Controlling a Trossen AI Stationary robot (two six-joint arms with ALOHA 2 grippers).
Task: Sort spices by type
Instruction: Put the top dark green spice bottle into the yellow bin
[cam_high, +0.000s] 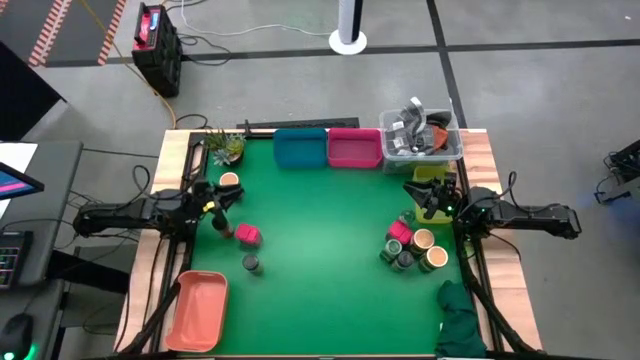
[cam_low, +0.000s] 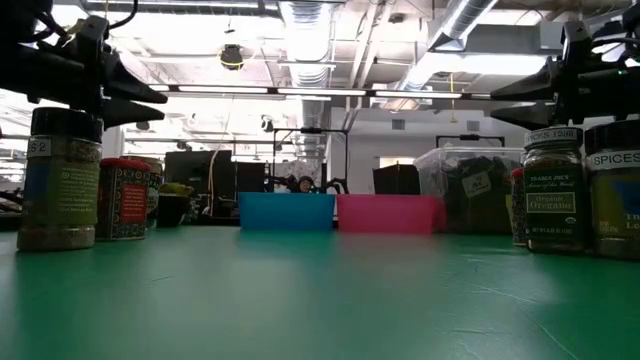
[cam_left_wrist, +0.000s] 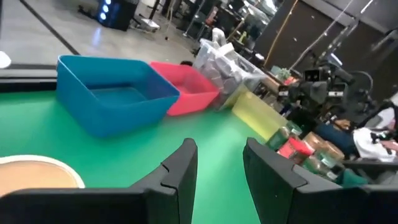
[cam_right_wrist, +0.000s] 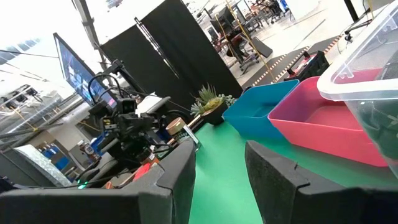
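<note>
Two clusters of spices sat unsorted on the green worktop (cam_high: 320, 270): a tan-topped jar (cam_high: 229, 181), pink pack (cam_high: 248, 236), dark-lidded jar (cam_high: 251, 263) and one more spice on the left, a mixed bunch (cam_high: 412, 248) on the right. Left tool (cam_high: 222, 200) and right tool (cam_high: 436, 198) hung part open and empty near their clusters, likely staged to start. Blue bin (cam_high: 300, 148), pink bin (cam_high: 354, 149), yellow bin (cam_high: 428, 176) and orange tray (cam_high: 199, 308) looked empty, probably one per type.

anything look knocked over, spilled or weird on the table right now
Nothing spilled or tipped that I can see. The spices are just unsorted: four sit loose near the left gripper, a mixed cluster by the right gripper.
</note>
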